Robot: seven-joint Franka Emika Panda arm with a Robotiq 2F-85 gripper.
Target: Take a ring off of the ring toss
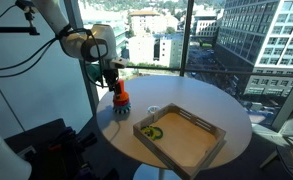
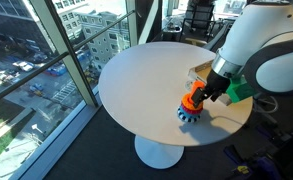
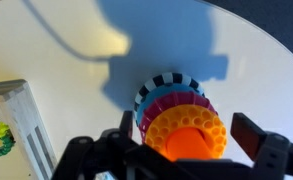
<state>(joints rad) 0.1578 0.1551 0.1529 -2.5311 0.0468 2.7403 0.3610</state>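
The ring toss [image 1: 121, 103] stands on the round white table near its edge; it also shows in an exterior view [image 2: 192, 107]. In the wrist view I look down on its stacked rings: striped, blue and magenta ones, with the orange ring [image 3: 164, 127] on top around the orange-red peg [image 3: 192, 148]. My gripper [image 3: 188, 132] is open, with one finger on each side of the top of the stack. It hangs straight over the toy in both exterior views [image 1: 117, 88] [image 2: 209, 92]. The toy's black-and-white striped bottom shows in the wrist view.
A shallow wooden tray [image 1: 198, 148] lies on the table beside the toy and holds a yellow-green ring [image 1: 154, 129]; its corner shows in the wrist view [image 3: 26, 125]. The table edge [image 2: 136, 125] is close to the toy. Tall windows stand behind.
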